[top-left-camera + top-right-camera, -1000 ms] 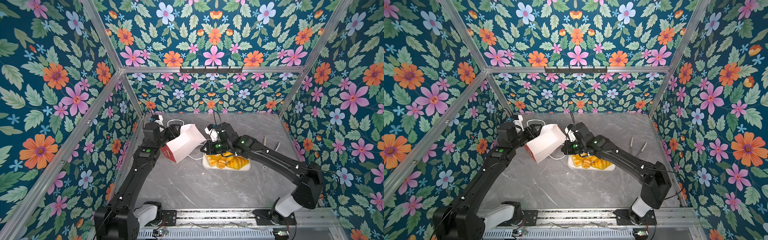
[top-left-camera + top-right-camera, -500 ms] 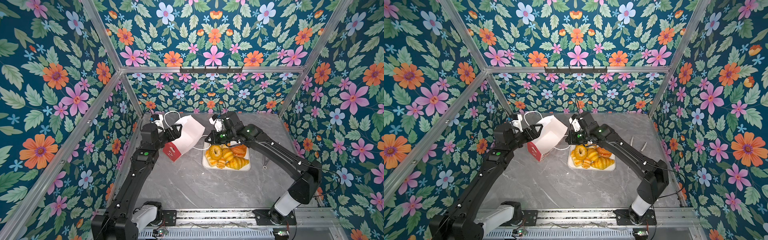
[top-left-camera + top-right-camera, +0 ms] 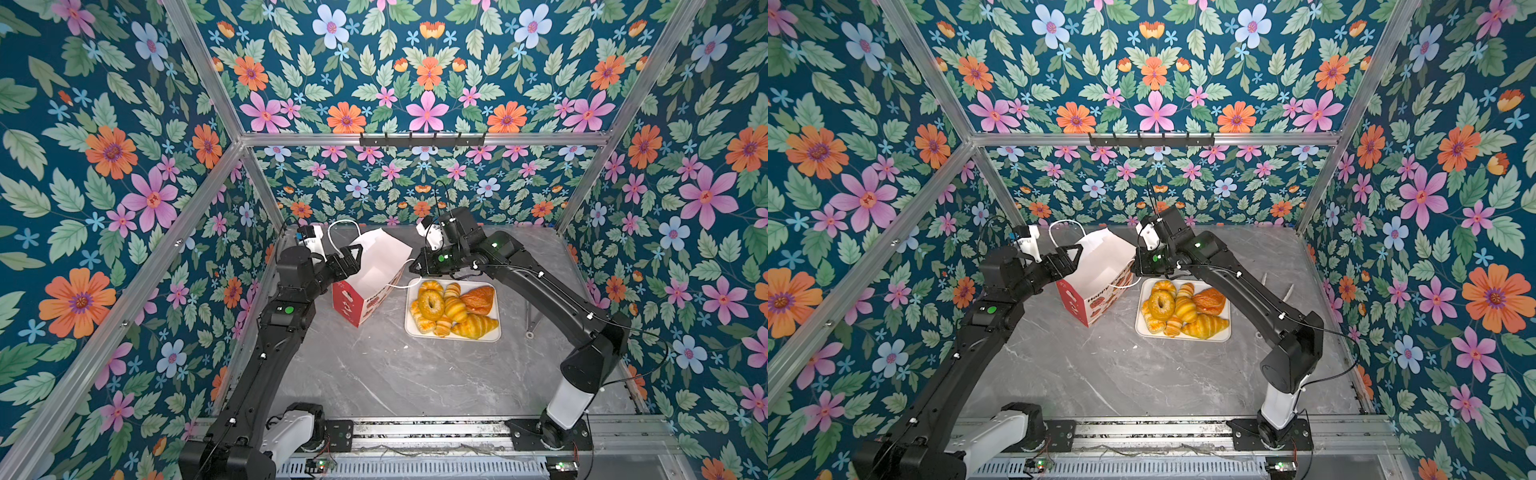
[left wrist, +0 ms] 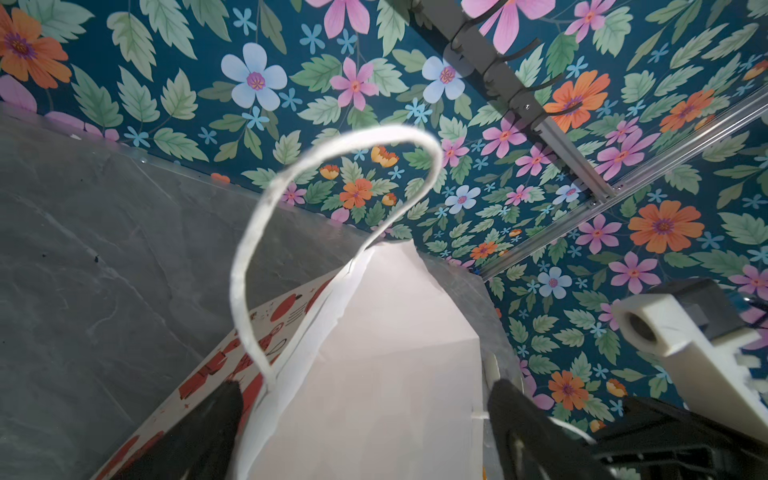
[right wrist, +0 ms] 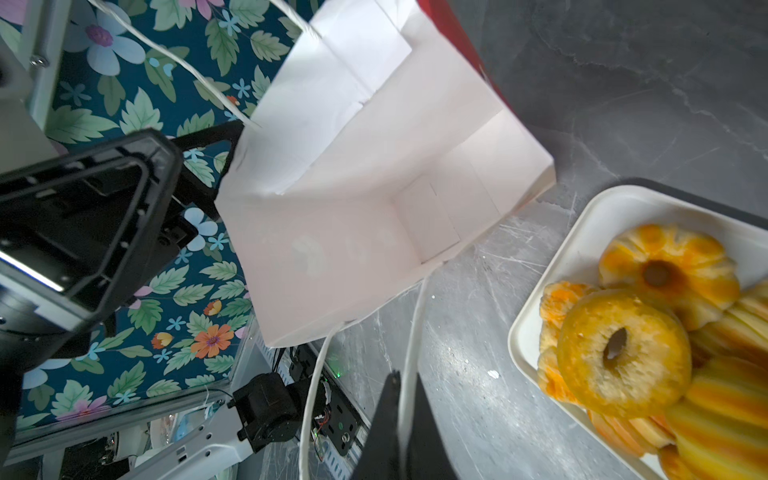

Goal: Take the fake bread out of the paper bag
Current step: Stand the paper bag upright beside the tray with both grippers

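The paper bag (image 3: 376,266) (image 3: 1100,259) stands tilted on its red base at the table's middle left, mouth up and toward the right. In the right wrist view its inside (image 5: 374,187) shows only white lining. My right gripper (image 3: 415,268) (image 5: 400,384) is shut on the bag's white cord handle (image 5: 415,316). My left gripper (image 3: 356,257) (image 4: 361,415) is open at the bag's upper left, and white paper (image 4: 374,374) fills the gap between its fingers. The fake bread (image 3: 449,307) (image 3: 1183,307) (image 5: 623,353) lies heaped on a white tray (image 3: 453,337), just right of the bag.
A pair of thin metal tongs lies on the table right of the tray, under my right arm. A black hook rack (image 3: 422,139) hangs on the back wall. Floral walls close in on three sides, and a metal rail (image 3: 415,428) runs along the front.
The bag was tipped with its mouth at the tray; it has turned more upright. My right gripper rose and drew back with the handle, uncovering the bread. The left jaws opened wider.
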